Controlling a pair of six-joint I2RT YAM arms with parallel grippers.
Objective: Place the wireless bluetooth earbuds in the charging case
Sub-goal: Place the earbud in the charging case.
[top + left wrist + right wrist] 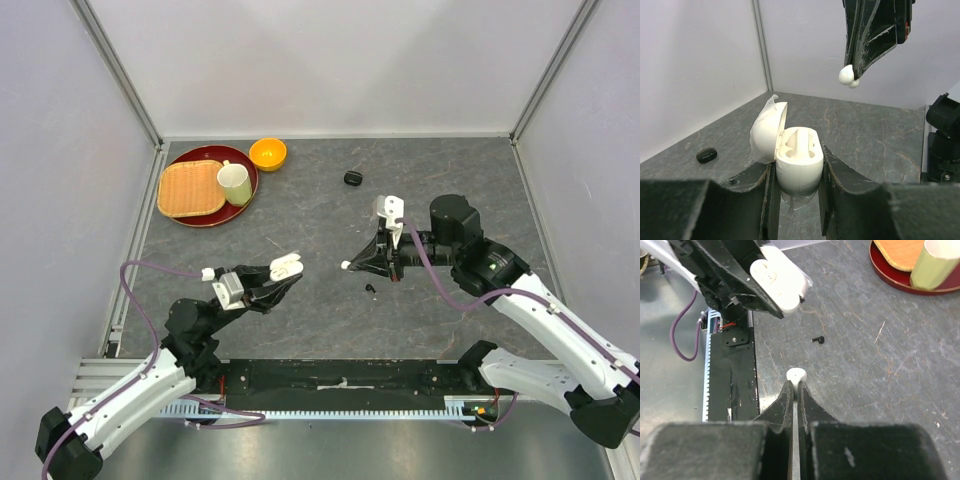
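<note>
A white charging case (799, 165) stands upright with its lid (766, 131) swung open to the left, and my left gripper (798, 162) is shut on its body. Both of its sockets look empty. From above, this case (286, 266) is held over the table left of centre. My right gripper (796, 386) is shut on a white earbud (796, 375), whose round head sticks out past the tips. That earbud (346, 266) hangs a short way right of the case, apart from it. One black earbud (371, 289) lies on the table under the right gripper.
A closed black case (352, 178) lies at the back centre. At the back left, a red tray (200, 218) carries a woven mat (190, 188) and a pale green cup (235, 184). An orange bowl (267, 153) sits beside it. White walls stand on three sides.
</note>
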